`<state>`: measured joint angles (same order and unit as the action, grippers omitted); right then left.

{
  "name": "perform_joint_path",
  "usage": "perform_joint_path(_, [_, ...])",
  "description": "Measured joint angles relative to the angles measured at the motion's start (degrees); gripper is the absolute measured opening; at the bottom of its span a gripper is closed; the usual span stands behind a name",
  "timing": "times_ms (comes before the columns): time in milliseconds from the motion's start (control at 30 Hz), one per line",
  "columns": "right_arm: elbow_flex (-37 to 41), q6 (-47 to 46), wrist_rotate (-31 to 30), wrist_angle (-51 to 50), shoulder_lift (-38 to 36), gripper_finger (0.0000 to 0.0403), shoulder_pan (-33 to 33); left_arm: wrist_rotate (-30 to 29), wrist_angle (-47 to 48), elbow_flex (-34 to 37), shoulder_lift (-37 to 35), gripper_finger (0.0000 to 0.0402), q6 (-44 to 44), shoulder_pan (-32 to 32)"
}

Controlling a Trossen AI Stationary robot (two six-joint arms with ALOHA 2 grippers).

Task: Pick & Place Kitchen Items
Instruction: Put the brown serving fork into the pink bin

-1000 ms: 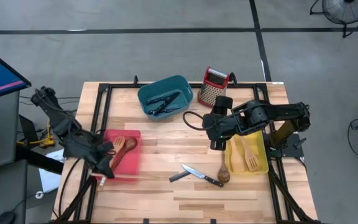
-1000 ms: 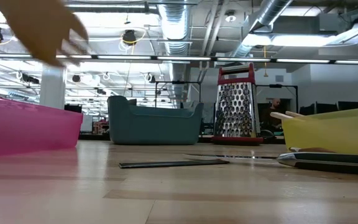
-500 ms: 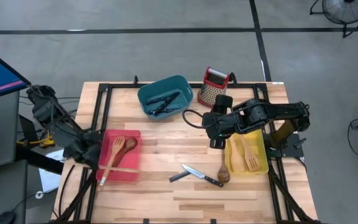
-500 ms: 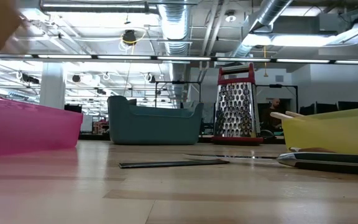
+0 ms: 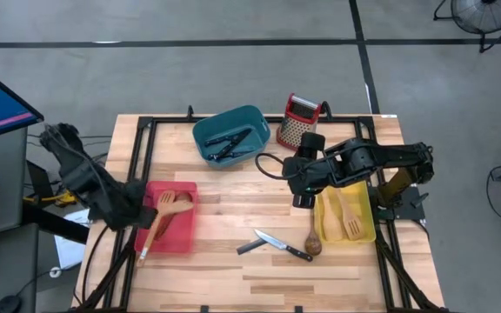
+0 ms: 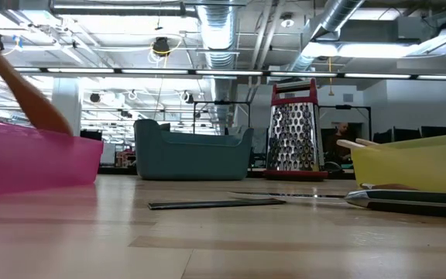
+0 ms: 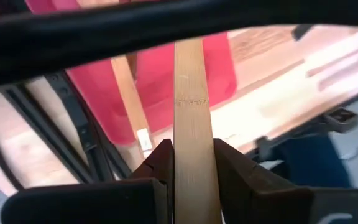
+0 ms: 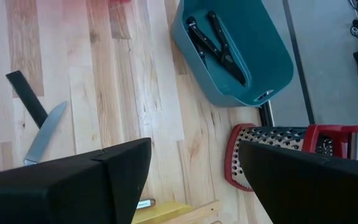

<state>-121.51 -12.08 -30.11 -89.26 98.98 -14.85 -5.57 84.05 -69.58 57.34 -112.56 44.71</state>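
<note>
Wooden spatula [image 7: 190,112] sits pinched between the left gripper's [image 5: 137,211] fingers [image 7: 160,163] at the table's [image 5: 259,261] left edge, its far end over the red bin [image 5: 181,235] (which holds other wooden utensils). The right gripper [image 8: 191,162] hangs wide apart near the yellow bin [image 5: 364,230], toward the right edge.

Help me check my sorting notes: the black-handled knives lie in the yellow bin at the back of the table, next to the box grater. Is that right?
Wrong on the colour only. The black-handled knives lie in the teal bin, at the back of the table next to the box grater; the yellow bin holds pale wooden utensils. The high view shows it, and the right wrist view confirms the knives.
</note>
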Motion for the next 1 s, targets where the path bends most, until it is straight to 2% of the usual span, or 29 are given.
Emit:
perform_joint_path(167, [0.0, -0.02, 0.0, 0.03, 0.0, 0.0254, 0.0, 3.47, -0.21, 0.0, 6.79, 0.0061, 0.94, 0.96])
perform_joint_path(333, [0.0, -0.02, 0.0, 0.66, 0.0, 0.0254, 0.0, 2.78, 0.1, 0.0, 11.29, 0.0061, -0.8, 3.99])
perform_joint_path(733, [0.0, -0.02, 0.02, 1.49, 0.0, 0.0254, 0.0, -3.92, 5.14, 0.0, 12.92, 0.0061, -19.47, 15.86])
perform_joint_path(1000, [0.0, -1.53, 0.04, 1.54, 0.0, 0.0254, 0.0, -5.65, 6.01, 0.0, 13.23, 0.0061, -20.79, 16.98])
